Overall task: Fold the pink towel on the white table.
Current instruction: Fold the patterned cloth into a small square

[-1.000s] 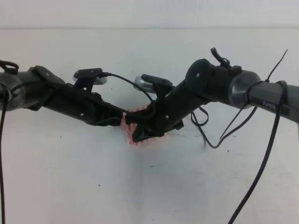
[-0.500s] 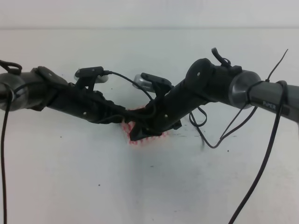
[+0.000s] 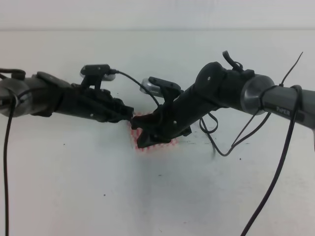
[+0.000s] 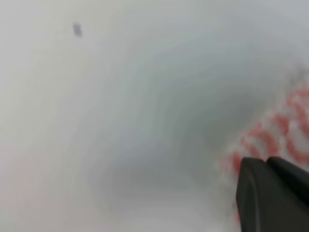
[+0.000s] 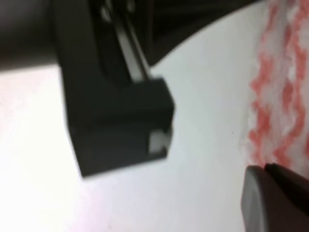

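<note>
One pink towel (image 3: 156, 143) is recorded near the middle of the white tabletop (image 3: 98, 187), largely covered in the exterior high view by two black arms meeting above it. Only a small bunched patch of pink-and-white cloth is seen below and beside the arm tips. The left gripper (image 3: 129, 117) is placed at the towel's left edge; the right gripper (image 3: 142, 140) is set directly over the cloth. In both wrist views, dark fingers (image 4: 270, 193) are seen pressed together at the towel's edge, but whether cloth is pinched between them cannot be told. Loose black cables (image 3: 275, 172) are noted hanging from the right arm.
</note>
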